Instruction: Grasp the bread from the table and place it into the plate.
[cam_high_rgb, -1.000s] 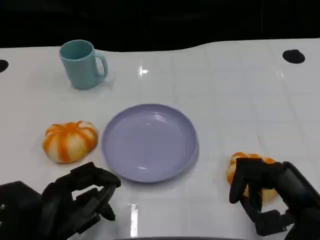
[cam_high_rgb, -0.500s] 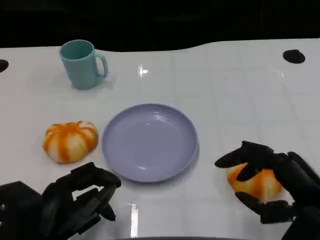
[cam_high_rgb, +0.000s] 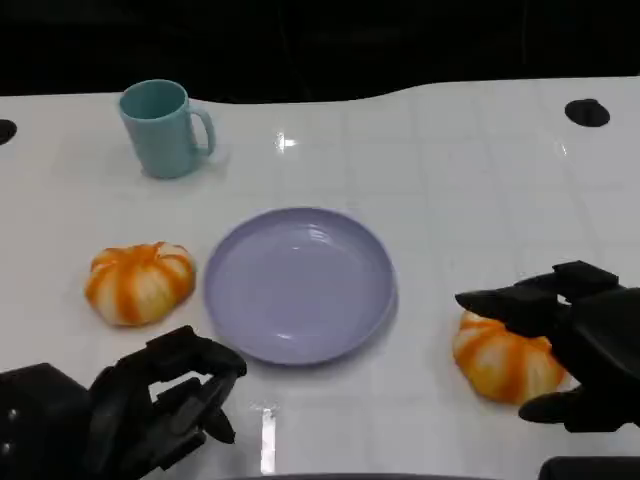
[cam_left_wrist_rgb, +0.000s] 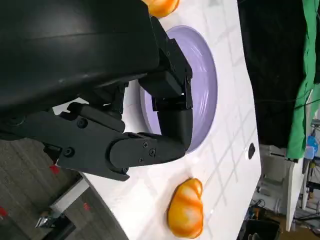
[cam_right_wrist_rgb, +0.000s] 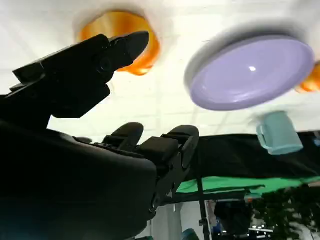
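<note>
I see my right hand (cam_high_rgb: 570, 345) with fingers spread wide above the bread (cam_high_rgb: 503, 360), not gripping. Left hand (cam_high_rgb: 160, 400) curled, holding nothing. Plate (cam_high_rgb: 300, 283) unoccupied.

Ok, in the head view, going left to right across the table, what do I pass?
Orange-and-white striped bread roll → teal ceramic mug → round lavender plate → second orange striped bread roll, with the right hand over it.

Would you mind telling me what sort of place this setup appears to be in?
Most likely a robot lab or test studio, not a home. A glossy white table carries staged props: a lilac plate and a teal mug. Behind it hang a black backdrop and a green curtain.
</note>
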